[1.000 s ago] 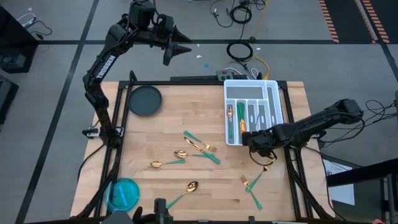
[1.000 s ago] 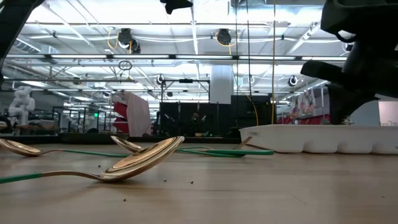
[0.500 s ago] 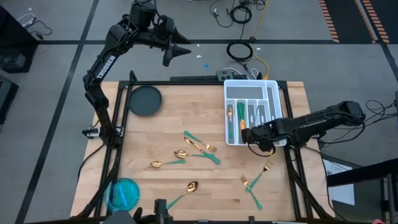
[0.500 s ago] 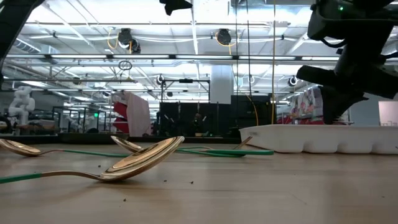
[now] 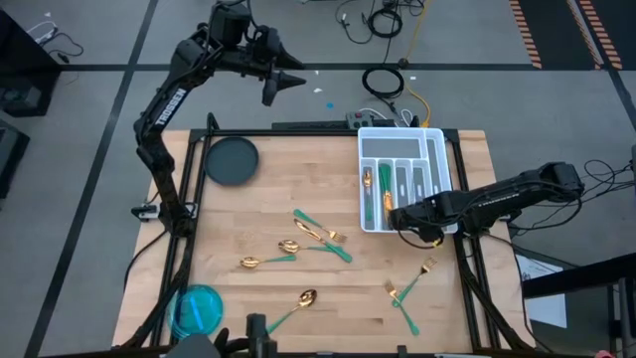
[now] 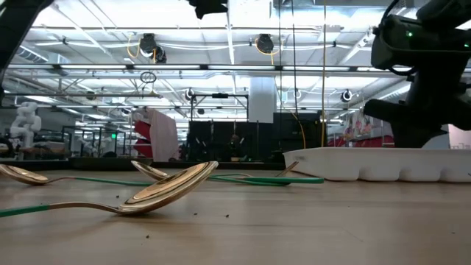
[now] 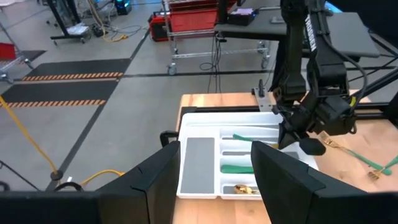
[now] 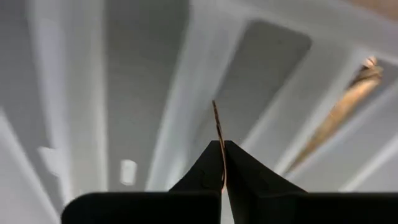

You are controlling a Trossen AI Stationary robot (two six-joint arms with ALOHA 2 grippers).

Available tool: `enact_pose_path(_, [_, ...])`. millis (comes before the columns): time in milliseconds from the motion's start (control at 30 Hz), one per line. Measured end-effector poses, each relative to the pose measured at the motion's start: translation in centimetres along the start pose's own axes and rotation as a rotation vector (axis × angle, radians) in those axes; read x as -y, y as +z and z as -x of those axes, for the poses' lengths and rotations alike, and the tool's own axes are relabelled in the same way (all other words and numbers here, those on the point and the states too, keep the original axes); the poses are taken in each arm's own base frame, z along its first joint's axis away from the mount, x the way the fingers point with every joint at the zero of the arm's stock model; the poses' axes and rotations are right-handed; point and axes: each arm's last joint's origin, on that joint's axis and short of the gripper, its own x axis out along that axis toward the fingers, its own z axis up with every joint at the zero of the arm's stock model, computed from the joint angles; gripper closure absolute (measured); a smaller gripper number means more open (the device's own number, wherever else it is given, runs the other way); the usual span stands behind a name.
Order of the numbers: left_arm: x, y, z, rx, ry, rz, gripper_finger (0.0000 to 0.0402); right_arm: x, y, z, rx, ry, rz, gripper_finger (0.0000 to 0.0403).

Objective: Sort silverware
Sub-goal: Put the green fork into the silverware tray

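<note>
Silverware (image 5: 320, 236) judged light, stiff and slippery; right tool (image 8: 222, 163), pressed together, pinches one thin gold piece (image 8: 217, 127) edgewise over the tray (image 5: 434, 139).

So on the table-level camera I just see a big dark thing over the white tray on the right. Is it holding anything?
Observer: Yes. That is the right gripper, shut on a thin gold piece. It shows edge-on, so I cannot tell which kind it is.
Visitor: Is the tray empty?
Observer: No. From above, the white tray already has green-handled silverware in its narrow slots.
Visitor: And the other arm?
Observer: The left gripper hangs open beyond the table's far edge, holding nothing.
</note>
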Motion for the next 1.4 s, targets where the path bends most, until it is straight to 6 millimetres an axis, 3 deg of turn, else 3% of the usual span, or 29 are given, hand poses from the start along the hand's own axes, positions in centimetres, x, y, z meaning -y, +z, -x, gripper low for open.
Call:
enact_pose_path(500, [-0.2, -0.3, -0.4, -0.015, -0.001, 0.016, 0.0196, 0.6, -0.4, -0.2, 0.027, -0.066, -0.027, 0.0403])
enact_pose_path(700, [-0.2, -0.3, -0.4, -0.014, 0.001, 0.015, 0.0196, 1.1, -0.7, -0.3, 0.134, -0.123, -0.253, 0.0395])
enact_pose_path(1100, [-0.2, -0.3, -0.4, -0.019, 0.015, 0.008, 0.0196, 0.8, -1.2, -0.6, 0.148, -0.091, -0.418, 0.0273])
enact_pose_path(1267, [-0.3, -0.4, -0.4, -0.036, 0.048, 0.018, 0.0196, 0.8, -2.0, -0.4, -0.016, -0.101, -0.505, 0.0230])
enact_pose_path(1400, [-0.3, -0.4, -0.4, -0.036, 0.051, 0.047, 0.0196, 1.6, -3.1, 1.1, -0.077, -0.167, -0.622, 0.0216])
